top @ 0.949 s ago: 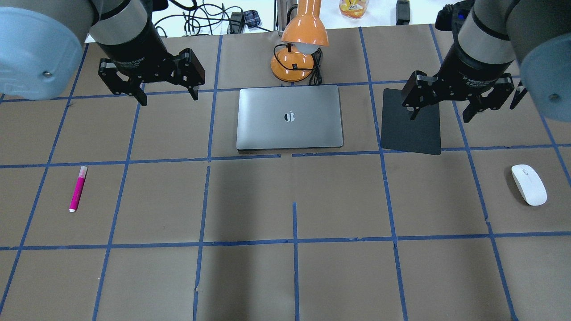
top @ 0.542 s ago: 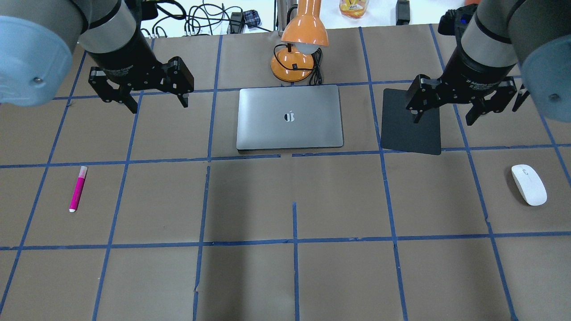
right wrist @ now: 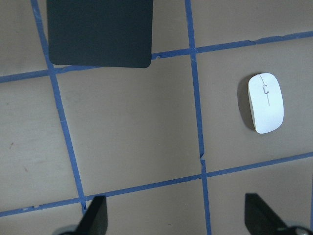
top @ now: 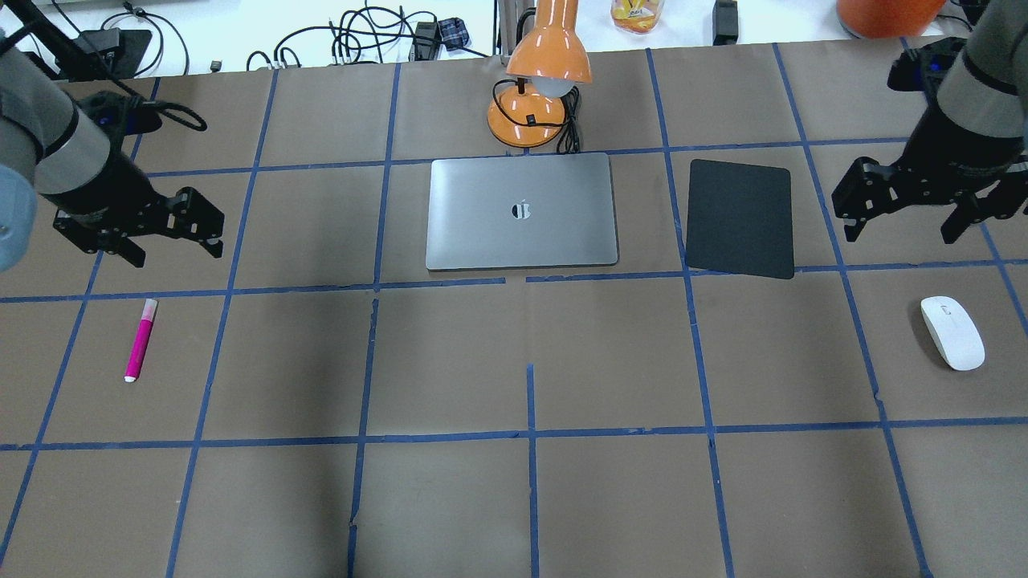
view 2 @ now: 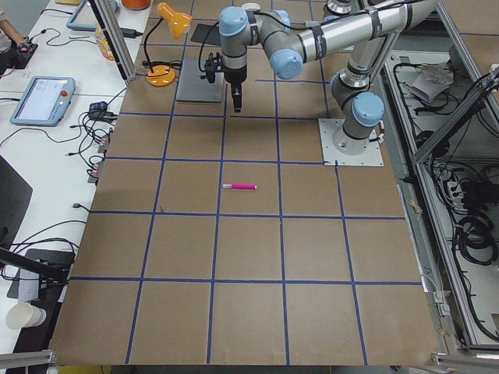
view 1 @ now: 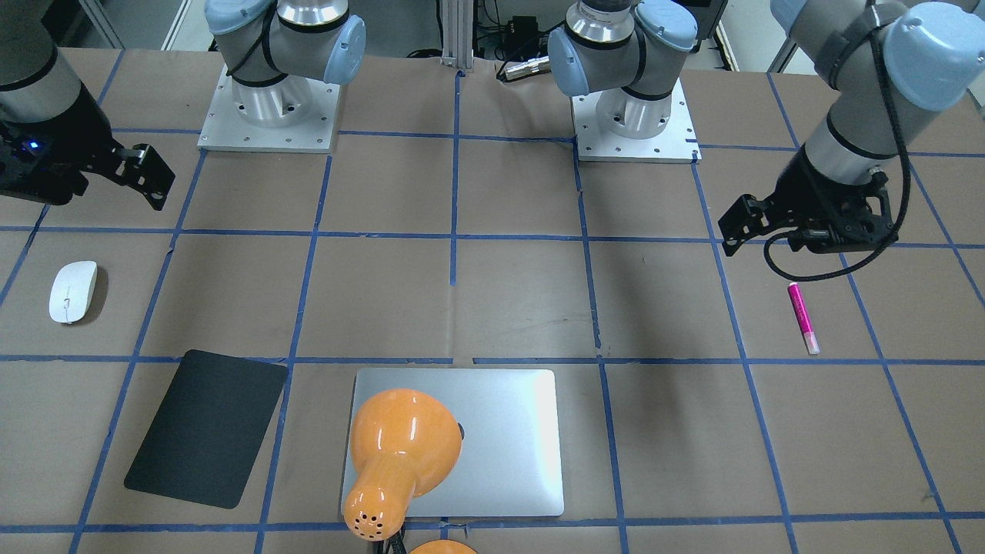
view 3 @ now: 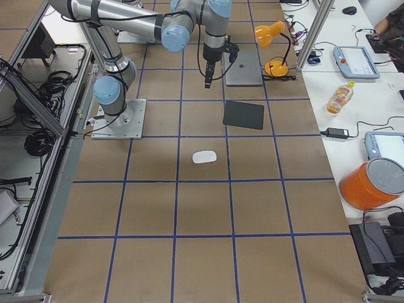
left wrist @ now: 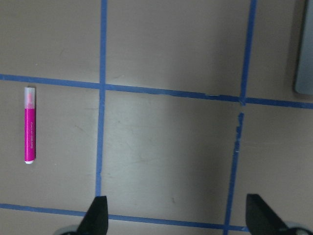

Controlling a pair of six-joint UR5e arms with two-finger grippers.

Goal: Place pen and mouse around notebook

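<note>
A: How are the two grippers held?

B: The left gripper (top: 176,253) is seen with its fingers spread wide and nothing between them. It is held above the table (top: 522,498) on the robot's left, not touching the pen (top: 140,339). The right gripper (top: 901,236) is likewise spread wide and empty, raised over the robot's right side. In its wrist view the black mat (top: 740,218) and the mouse (top: 952,332) are both seen below it.

A: Where are the task's things found?

B: The pen is laid flat inside a taped square at the robot's left, well apart from the notebook (top: 522,211), with its pale pink end pointed away from the robot. The mouse is set on the table at the robot's right, also well apart from the notebook, and the mat is laid between the two. The notebook is closed and flat at the middle of the table's far part, with an orange desk lamp (top: 534,96) stood just beside its far edge.
</note>
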